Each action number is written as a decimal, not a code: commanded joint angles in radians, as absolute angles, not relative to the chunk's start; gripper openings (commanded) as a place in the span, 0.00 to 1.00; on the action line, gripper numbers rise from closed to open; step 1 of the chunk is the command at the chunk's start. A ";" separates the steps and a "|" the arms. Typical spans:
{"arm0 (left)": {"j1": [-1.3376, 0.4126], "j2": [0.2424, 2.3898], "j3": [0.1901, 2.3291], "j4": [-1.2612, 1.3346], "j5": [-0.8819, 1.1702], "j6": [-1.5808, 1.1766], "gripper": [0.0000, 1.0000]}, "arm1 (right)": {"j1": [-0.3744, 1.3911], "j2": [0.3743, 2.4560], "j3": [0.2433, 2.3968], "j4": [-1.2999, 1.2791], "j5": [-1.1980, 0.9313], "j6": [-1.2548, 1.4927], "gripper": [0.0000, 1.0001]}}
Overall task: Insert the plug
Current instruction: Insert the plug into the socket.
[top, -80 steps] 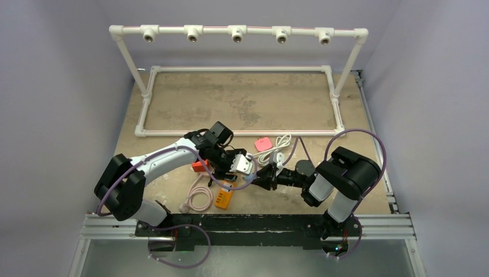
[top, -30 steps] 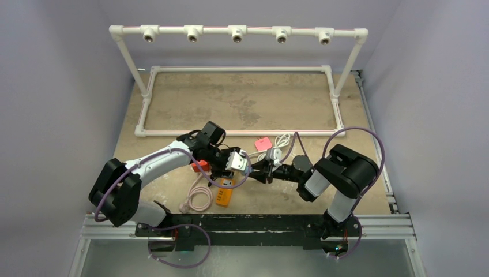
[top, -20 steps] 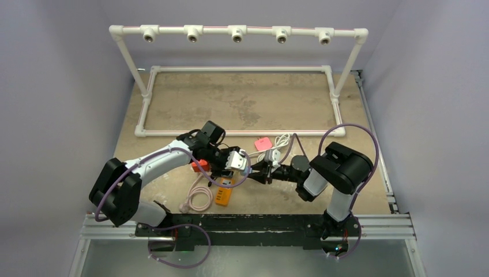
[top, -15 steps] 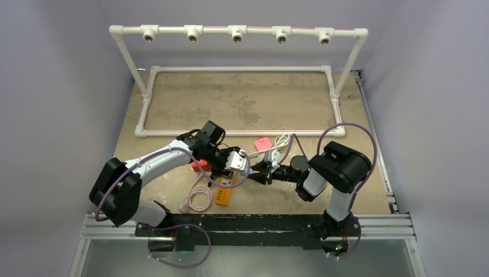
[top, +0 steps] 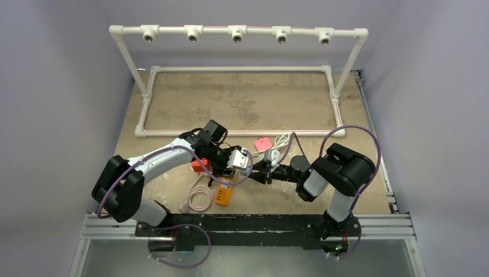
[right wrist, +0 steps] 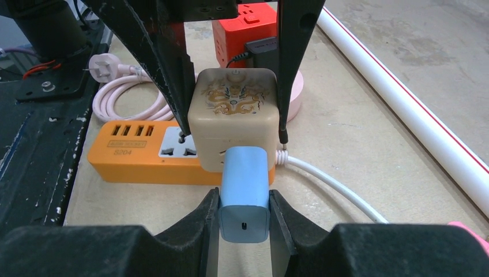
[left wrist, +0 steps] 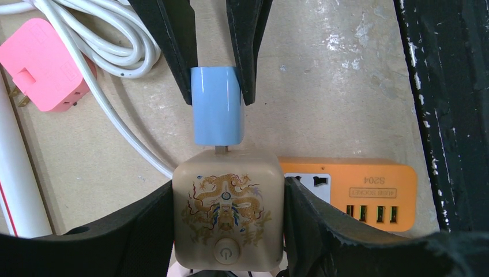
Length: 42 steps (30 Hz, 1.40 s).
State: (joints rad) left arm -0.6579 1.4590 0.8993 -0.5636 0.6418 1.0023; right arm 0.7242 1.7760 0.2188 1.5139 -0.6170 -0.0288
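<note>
Blue charger plug (left wrist: 216, 112) is clamped by right gripper (right wrist: 244, 203), prongs seemingly partway into dragon-print cube socket (right wrist: 233, 109), itself gripped by left gripper (left wrist: 229, 190). Plug should be pushed straight, cube braced.

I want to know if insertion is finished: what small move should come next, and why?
Probably the right pincer should press the blue plug straight on into the beige cube socket, which the left pincer holds: a bit of metal prong shows between them, so it seems not fully seated.
</note>
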 commanded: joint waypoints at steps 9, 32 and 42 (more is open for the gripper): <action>-0.687 1.477 0.833 -0.529 0.575 0.991 0.00 | 0.782 1.822 0.264 1.831 -0.653 -0.009 0.00; -0.686 1.501 0.791 -0.486 0.597 1.006 0.00 | 0.844 1.846 0.321 1.807 -0.646 -0.008 0.00; -0.686 1.511 0.791 -0.452 0.619 1.005 0.00 | 0.896 1.794 0.362 1.704 -0.591 -0.032 0.00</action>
State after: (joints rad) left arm -0.6540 1.4265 0.8505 -0.5350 0.6056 0.9607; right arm 0.7971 1.8206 0.2661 1.5135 -0.5411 -0.0338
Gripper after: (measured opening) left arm 0.585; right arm 0.313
